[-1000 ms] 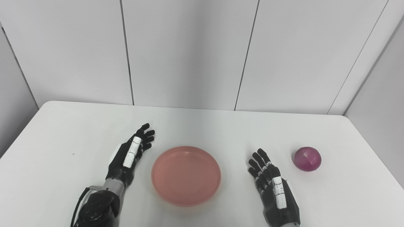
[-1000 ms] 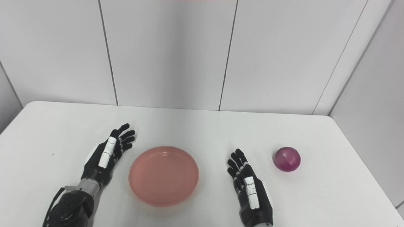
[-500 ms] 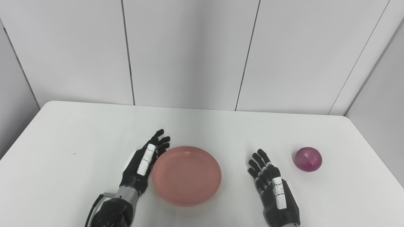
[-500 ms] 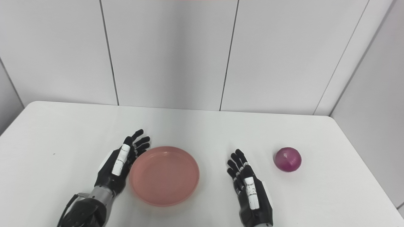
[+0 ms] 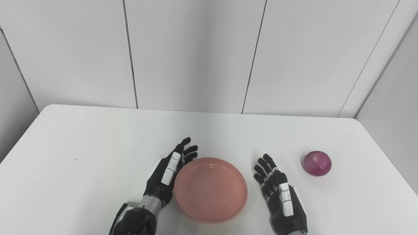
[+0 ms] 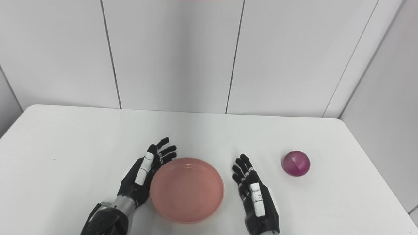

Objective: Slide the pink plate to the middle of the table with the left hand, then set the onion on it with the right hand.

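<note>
One pink plate [image 5: 210, 189] sits on the white bench [image 5: 81, 147], low in the view and near the middle from side to side, close to the near edge. It is a shallow dish with a raised rim, and it holds nothing; its pink floor is bare all the way round.

One onion [image 5: 317, 163], purple-red and round, rests on the bench at about 2 o'clock from the plate, well apart from it and outside it.

Two hands are in view. The left hand [image 5: 168, 171] lies along the plate's rim at about 9 to 10 o'clock, palm side turned toward the plate, its fingers [image 5: 187, 151] stretched straight and a little spread, pointing toward 1 o'clock. It touches or nearly touches the rim but grips nothing.

The right hand [image 5: 281, 199] rests just beside the plate at 3 o'clock, a narrow strip of bench between them. Its fingers [image 5: 263, 166] are extended and fanned slightly, pointing toward 11 o'clock, and it holds nothing. The onion lies at about 1 to 2 o'clock from this hand, apart from it.
</note>
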`<state>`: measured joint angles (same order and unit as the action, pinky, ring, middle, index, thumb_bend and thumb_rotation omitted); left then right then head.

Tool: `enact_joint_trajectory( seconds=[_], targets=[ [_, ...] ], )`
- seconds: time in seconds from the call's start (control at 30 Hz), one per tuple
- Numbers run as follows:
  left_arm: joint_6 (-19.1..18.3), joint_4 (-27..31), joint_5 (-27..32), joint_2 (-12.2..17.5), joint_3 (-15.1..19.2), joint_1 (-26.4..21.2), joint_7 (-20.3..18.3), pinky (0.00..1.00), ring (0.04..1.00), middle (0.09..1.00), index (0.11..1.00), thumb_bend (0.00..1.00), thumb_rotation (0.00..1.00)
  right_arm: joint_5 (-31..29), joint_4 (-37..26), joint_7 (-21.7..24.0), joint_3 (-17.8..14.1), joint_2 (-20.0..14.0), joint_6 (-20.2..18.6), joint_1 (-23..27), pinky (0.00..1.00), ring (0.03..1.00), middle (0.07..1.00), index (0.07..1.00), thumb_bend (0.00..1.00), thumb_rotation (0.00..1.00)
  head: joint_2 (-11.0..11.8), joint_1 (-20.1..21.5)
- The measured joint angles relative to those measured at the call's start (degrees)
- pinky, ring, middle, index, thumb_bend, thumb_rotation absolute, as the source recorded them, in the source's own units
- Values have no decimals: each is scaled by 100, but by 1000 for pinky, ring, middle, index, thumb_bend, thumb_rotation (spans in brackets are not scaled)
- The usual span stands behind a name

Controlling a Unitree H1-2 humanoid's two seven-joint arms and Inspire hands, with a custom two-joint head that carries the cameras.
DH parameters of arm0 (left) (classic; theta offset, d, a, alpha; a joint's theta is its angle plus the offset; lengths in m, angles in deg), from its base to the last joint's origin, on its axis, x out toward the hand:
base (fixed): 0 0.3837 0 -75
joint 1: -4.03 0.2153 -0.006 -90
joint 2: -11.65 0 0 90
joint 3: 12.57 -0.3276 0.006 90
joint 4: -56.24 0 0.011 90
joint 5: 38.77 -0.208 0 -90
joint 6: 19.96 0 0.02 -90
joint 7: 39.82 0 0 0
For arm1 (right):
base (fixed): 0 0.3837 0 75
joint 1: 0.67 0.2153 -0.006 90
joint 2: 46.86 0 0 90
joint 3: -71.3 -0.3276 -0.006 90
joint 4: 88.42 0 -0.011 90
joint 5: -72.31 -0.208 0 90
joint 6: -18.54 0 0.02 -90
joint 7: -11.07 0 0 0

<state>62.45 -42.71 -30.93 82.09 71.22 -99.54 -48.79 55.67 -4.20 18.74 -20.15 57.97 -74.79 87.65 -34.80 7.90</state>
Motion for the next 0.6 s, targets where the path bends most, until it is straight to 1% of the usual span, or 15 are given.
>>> enact_joint_trajectory(
  seconds=[0.07,0.13,0.23,0.33,0.37,0.4,0.43,0.47,0.53,0.57,0.6],
  targets=[
    [13,-22,-3,-21,-2,-1,-1,910,876,858,899,831,885,19,0,-1,11,9,0,0,961,943,937,943,919,797,0,1],
    [52,-66,-2,-28,1,-12,-9,922,879,856,899,833,884,32,3,-8,16,12,0,2,960,944,938,944,918,792,17,158],
    [151,-224,-1,-33,14,-102,-21,930,882,870,902,843,889,72,9,-81,14,53,3,1,942,933,931,938,910,767,35,237],
    [190,-308,1,-33,44,-175,-26,920,887,878,903,844,874,208,-27,-201,5,158,5,-7,919,913,918,925,858,733,61,352],
    [191,-320,3,-33,55,-188,-28,919,887,878,903,844,873,273,-90,-244,0,179,11,-21,915,911,917,924,854,732,62,352],
    [192,-333,5,-31,66,-199,-41,918,888,878,903,844,871,372,-150,-290,-6,185,28,-75,908,908,915,922,848,729,79,387],
    [199,-339,13,-31,79,-200,-69,918,890,881,907,840,867,504,-221,-334,8,181,49,-122,897,906,918,932,852,768,79,387],
    [205,-348,19,-30,98,-204,-85,918,891,881,908,839,866,694,-319,-383,34,169,51,-166,893,906,919,935,854,782,79,387],
    [220,-390,63,-28,123,-225,-103,913,890,882,908,834,863,1082,-424,-472,78,85,44,-258,866,891,910,932,856,781,114,413],
    [224,-405,80,-23,138,-236,-108,907,888,879,906,833,864,1270,-518,-514,84,12,20,-298,851,892,907,928,845,755,123,422],
    [228,-415,83,-12,155,-244,-111,907,888,878,906,833,865,1466,-685,-550,84,-76,-47,-316,850,892,906,928,844,753,123,422]
  ],
)
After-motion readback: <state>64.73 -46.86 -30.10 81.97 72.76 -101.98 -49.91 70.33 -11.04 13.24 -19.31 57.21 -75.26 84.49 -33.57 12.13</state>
